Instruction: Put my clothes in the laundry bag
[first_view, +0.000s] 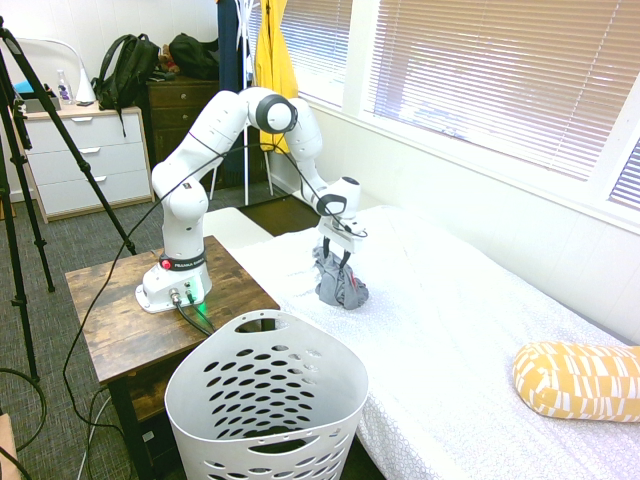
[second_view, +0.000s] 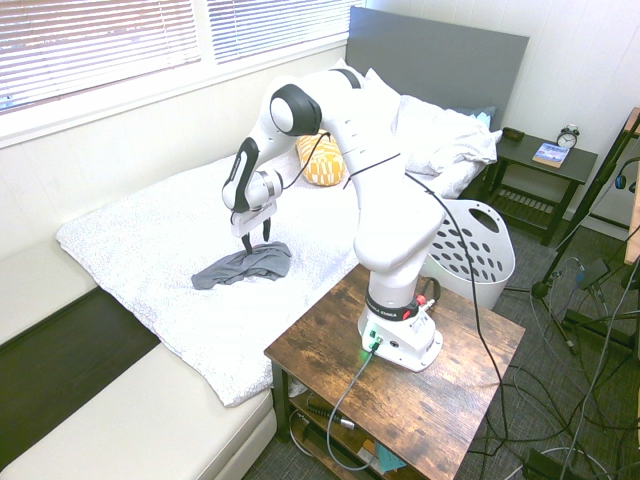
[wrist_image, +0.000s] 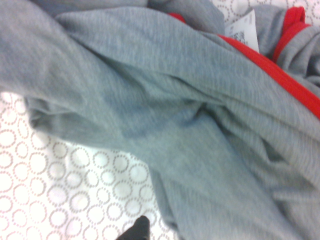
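Note:
The clothes (first_view: 340, 287) (second_view: 243, 266) are a small grey bundle with red trim, lying on the white bed. My gripper (first_view: 336, 262) (second_view: 256, 238) points straight down over the bundle. It is open, with its fingertips at the top of the fabric, one on either side of a raised fold. Grey cloth (wrist_image: 200, 130) with a red edge and a white label fills the wrist view, over the circle-patterned bedspread. The laundry bag, a white basket with oval holes (first_view: 215, 400) (second_view: 495, 262), stands on the floor beside the bed and the arm's table.
A yellow patterned pillow (first_view: 580, 380) (second_view: 322, 160) lies further up the bed, with white pillows (second_view: 440, 130) at the headboard. The wooden table (first_view: 110, 320) (second_view: 460, 400) bears the arm. A nightstand (second_view: 545, 165), a dresser (first_view: 85, 160) and a black backpack (first_view: 125, 70) stand around.

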